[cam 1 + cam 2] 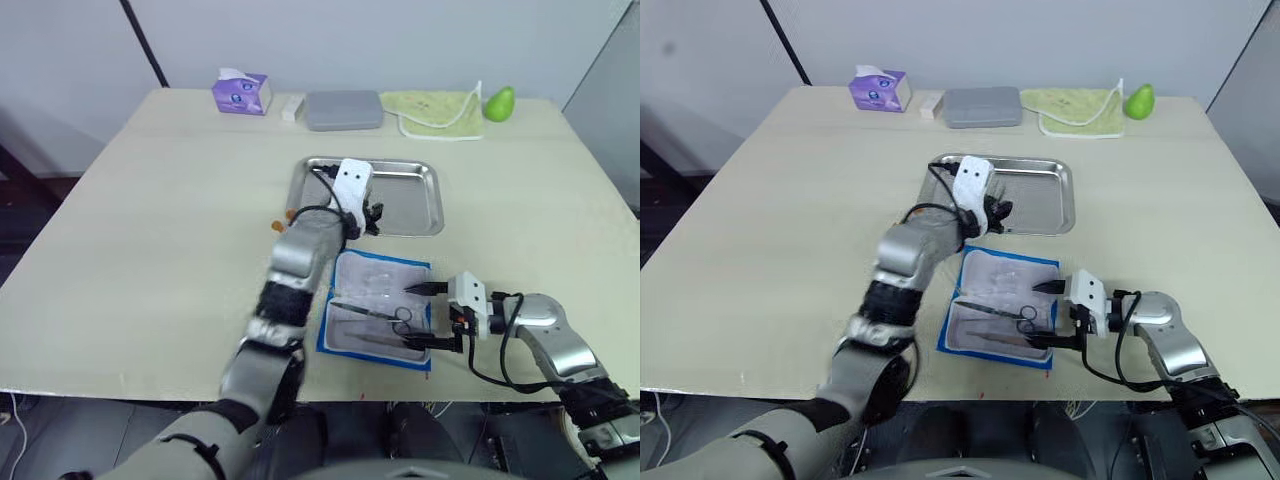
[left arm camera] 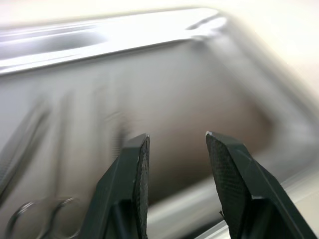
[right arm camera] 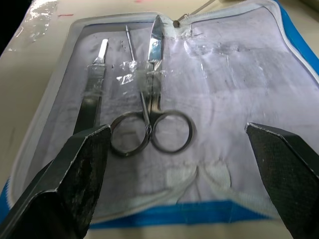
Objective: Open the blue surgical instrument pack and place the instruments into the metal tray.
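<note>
The blue surgical instrument pack (image 1: 380,280) lies open near the table's front edge, pale lining up. In it rest scissors (image 3: 152,117), a flat silvery tool (image 3: 92,97) and a thin probe (image 3: 130,45). My right gripper (image 1: 412,317) is at the pack's right edge, low over it, open wide with the scissors' rings between its fingertips but untouched. The metal tray (image 1: 412,195) sits just beyond the pack. My left gripper (image 1: 372,215) hangs over the tray's left half, open and empty. Blurred instruments (image 2: 30,134) lie in the tray beside its fingers, among them a scissor ring (image 2: 35,219).
Along the far edge stand a purple tissue box (image 1: 241,93), a small white block (image 1: 292,108), a grey case (image 1: 343,110), a yellow-green cloth (image 1: 435,112) and a green pear (image 1: 499,102). A small orange item (image 1: 285,215) lies left of the tray.
</note>
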### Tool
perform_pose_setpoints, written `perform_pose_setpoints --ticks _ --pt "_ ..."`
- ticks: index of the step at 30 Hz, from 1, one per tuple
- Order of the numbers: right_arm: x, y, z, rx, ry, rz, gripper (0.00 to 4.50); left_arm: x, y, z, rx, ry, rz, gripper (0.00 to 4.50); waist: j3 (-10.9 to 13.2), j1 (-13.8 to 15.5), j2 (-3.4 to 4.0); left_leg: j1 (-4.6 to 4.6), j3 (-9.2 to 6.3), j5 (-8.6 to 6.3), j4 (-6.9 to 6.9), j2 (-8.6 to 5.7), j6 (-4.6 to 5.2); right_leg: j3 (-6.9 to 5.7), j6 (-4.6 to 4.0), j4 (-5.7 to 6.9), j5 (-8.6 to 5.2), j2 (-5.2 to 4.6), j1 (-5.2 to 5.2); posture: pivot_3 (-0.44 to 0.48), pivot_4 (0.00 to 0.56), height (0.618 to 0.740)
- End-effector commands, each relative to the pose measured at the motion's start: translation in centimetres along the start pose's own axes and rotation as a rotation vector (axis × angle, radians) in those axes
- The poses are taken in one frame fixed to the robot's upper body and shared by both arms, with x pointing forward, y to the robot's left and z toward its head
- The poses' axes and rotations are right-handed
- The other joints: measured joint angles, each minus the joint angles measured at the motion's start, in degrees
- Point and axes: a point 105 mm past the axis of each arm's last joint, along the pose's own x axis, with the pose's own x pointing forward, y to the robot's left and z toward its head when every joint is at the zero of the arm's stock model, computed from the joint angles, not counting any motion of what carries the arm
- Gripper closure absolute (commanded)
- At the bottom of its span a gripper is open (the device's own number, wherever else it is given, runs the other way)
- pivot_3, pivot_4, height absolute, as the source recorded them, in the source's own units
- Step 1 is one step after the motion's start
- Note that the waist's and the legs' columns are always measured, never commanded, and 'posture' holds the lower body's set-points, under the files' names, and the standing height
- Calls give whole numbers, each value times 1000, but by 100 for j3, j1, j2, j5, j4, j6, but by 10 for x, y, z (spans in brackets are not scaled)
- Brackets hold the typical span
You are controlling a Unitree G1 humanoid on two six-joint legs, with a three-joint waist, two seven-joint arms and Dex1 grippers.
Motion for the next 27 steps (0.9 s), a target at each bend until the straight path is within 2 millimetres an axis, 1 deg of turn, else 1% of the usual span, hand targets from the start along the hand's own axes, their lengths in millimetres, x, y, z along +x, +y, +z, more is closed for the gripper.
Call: perform_pose_setpoints --ticks 1,3,4,6,8,10,12,13,15,17,19,20,23,27 --pt "-4 15 -35 116 116 28 0 -41 -32 12 114 -121 -370 2622 0 11 5 2 0 2 0 0 -3 -2 -1 1 0 -1 0 0 150 740" --pt "-4 14 -35 117 111 25 0 -61 -27 8 151 -190 -438 2622 0 30 5 2 -2 4 4 -1 -6 -8 0 2 0 -5 3 0 150 740" --pt "-4 14 -35 117 109 25 0 -69 -25 5 190 -213 -460 2622 0 29 5 3 -2 -7 5 -1 12 -10 -1 1 0 -9 6 0 150 740" --pt "-4 14 -35 116 106 22 0 -87 -20 -8 205 -187 -526 2622 0 28 6 5 1 -11 6 -2 20 -9 -1 0 -1 -11 8 0 150 740" --pt "-5 14 -35 116 100 18 0 -100 -11 -15 213 -174 -547 2622 2 50 1 1 -6 -12 6 -1 22 -17 -4 -1 -2 -11 7 0 150 740" --pt "-6 14 -34 116 95 13 0 -112 -8 -21 239 -175 -583 2622 1 48 0 -1 -9 -12 7 -1 23 -20 -4 -3 -2 -12 7 0 150 740" --pt "-7 14 -33 115 89 8 0 -124 1 -25 228 -177 -592 2622 1 49 1 -1 -7 -13 7 -2 24 -18 -3 -4 -3 -12 7 0 150 740" --pt "-7 14 -32 115 86 6 0 -135 3 -29 214 -170 -632 2622 1 48 1 -1 -8 -13 7 -2 25 -19 -4 -4 -3 -12 7 0 150 740" --pt "-9 15 -32 115 84 2 0 -158 12 -37 165 -156 -680 2082 2 36 3 -2 -9 -13 6 -1 25 -20 -4 -4 -3 -11 6 0 150 740" --pt "-10 16 -32 116 83 -2 0 -175 22 -47 156 -119 -683 1411 5 29 6 -2 -8 -13 4 1 25 -21 -7 -3 -6 -10 4 0 150 740" --pt "-12 16 -32 115 83 -4 0 -187 31 -54 160 -93 -667 365 7 57 7 -2 -11 -13 3 2 25 -25 -10 -4 -8 -11 2 0 150 740" --pt "-13 16 -32 115 82 -6 0 -193 35 -57 159 -82 -662 47 8 74 7 -3 -14 -13 4 1 25 -30 -12 -5 -10 -14 4 0 150 740" --pt "-16 15 -31 112 78 -8 0 -208 43 -64 166 -42 -651 47 10 118 7 -5 -10 -13 6 1 25 -28 -29 -8 -20 -20 3 0 150 740" --pt "-17 13 -27 109 57 -14 0 -210 45 -63 172 -49 -641 47 11 172 9 -5 -9 -14 6 2 25 -28 -29 -8 -20 -18 2 0 150 740"
